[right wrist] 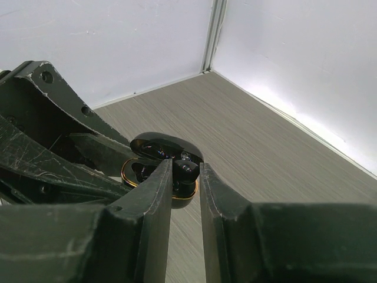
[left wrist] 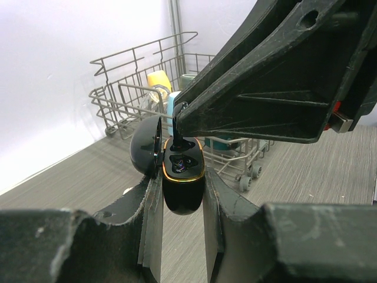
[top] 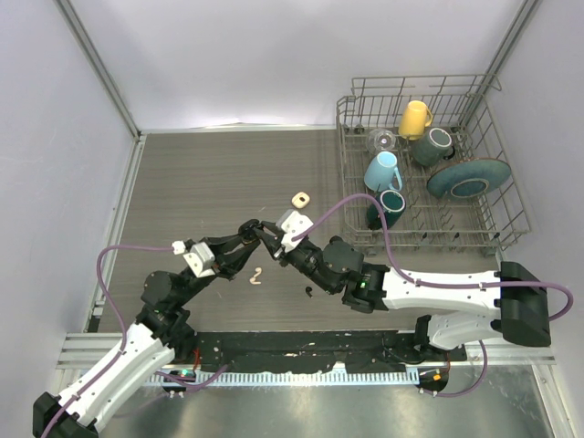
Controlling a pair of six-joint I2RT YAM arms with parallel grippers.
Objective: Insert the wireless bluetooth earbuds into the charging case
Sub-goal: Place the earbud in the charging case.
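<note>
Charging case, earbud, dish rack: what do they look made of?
Charging case: glossy black plastic, judging by the sharp reflections; gold-toned rim, possibly metallic trim. Black earbud: similar shiny black plastic, likely. Dish rack: thin grey wire, probably coated metal, with a dull sheen.

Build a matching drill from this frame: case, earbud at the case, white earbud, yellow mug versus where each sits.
1 case
2 earbud at the case
3 white earbud
4 yellow mug

A in the dish rack
B loose on the table
C held by the left gripper, lid open
D pinched by the right gripper

Pairs: 1-C, 2-D, 3-B, 4-A
</note>
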